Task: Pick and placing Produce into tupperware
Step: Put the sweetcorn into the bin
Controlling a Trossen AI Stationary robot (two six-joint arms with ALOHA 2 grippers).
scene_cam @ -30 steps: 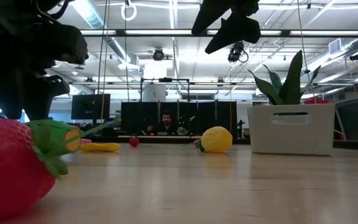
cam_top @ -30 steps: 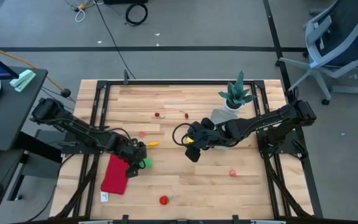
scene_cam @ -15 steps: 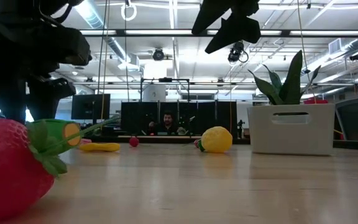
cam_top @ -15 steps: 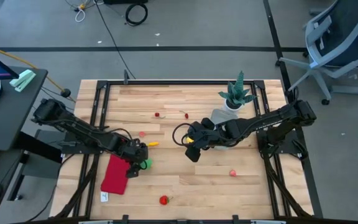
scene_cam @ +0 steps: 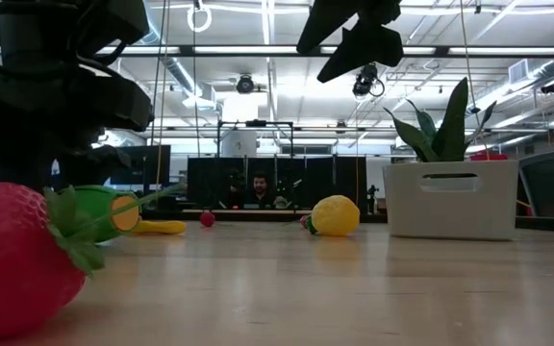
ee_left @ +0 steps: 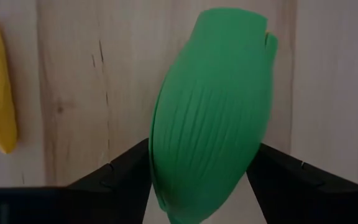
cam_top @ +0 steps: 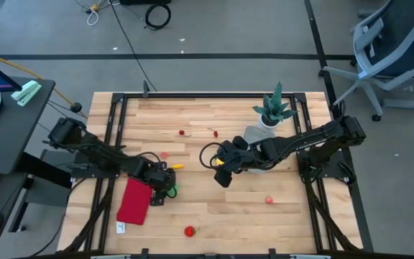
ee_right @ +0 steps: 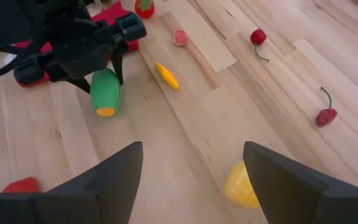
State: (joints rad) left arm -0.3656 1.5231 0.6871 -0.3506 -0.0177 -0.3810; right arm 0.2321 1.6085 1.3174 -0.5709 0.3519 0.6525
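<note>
Beyond the wooden table [cam_top: 214,201], a person [scene_cam: 257,188] sits among monitors.

Bright even overhead light, soft shadows, blurred near strawberry [scene_cam: 12,255], glaring ceiling strips

corn [ee_left: 210,112]: ribbed green husk, orange end | pepper [ee_right: 166,76]: yellow | cloth [cam_top: 133,201]: red | strawberry [scene_cam: 12,255]: red, green leaves | table [cam_top: 228,208]: pale wood
</note>
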